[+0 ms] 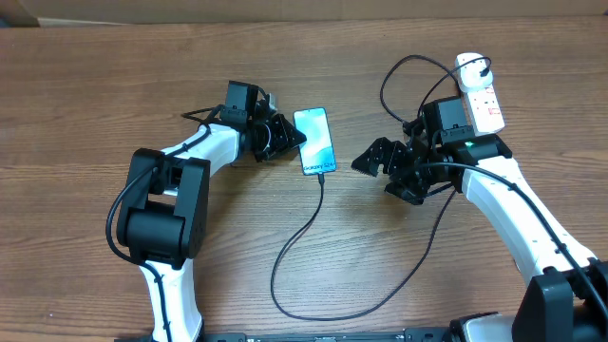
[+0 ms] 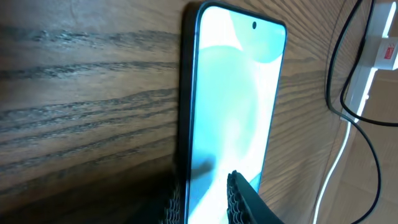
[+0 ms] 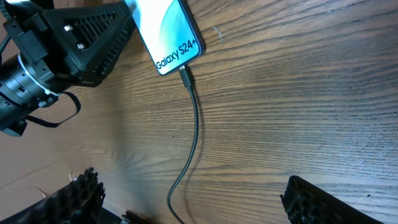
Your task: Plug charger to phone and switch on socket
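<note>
The phone [image 1: 315, 141] lies flat mid-table with its screen lit, and the right wrist view reads "Galaxy S24+" on the phone [image 3: 166, 31]. The charger [image 1: 302, 233] is a thin black cable. Its plug tip [image 3: 185, 76] sits in the phone's bottom port. The cable loops toward the table's front edge, then back to the white socket [image 1: 481, 93] at the far right. My left gripper [image 1: 288, 141] straddles the phone's left edge [image 2: 189, 124], jaws slightly apart, one finger [image 2: 239, 199] over the screen. My right gripper [image 1: 380, 179] stands wide open to the right of the phone, holding nothing.
The socket's thick white cord [image 2: 341, 158] runs along the table beside the black cable [image 2: 333, 74]. Under my right gripper [image 3: 193, 190] there is bare wood grain with the cable crossing it. The left arm's white links [image 1: 166, 204] fill the left front.
</note>
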